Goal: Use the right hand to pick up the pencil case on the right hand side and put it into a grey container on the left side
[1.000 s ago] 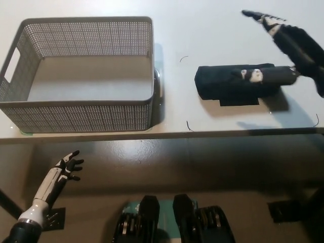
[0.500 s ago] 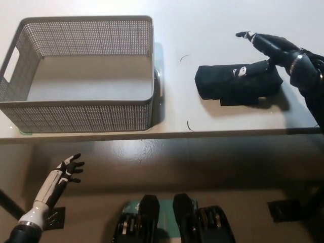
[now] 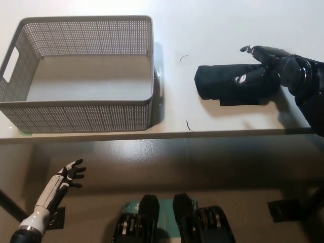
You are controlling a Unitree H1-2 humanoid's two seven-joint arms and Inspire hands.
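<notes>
A black pencil case [image 3: 228, 84] lies flat on the white table [image 3: 212, 30], right of centre. My black right hand [image 3: 276, 66] rests at the case's right end, fingers spread over its top and far side, not closed on it. The grey mesh container [image 3: 76, 114] stands at the left of the table and holds nothing. My white left hand [image 3: 63, 179] hangs open below the table's front edge at the lower left.
The table's front edge [image 3: 162, 135] runs across the middle of the view. A gap of bare table separates the container from the pencil case. Small dark marks [image 3: 184, 57] lie on the table near the case.
My right hand has come down and toward me from above the case's far right, settling onto its right end. The pencil case and container have not moved.
</notes>
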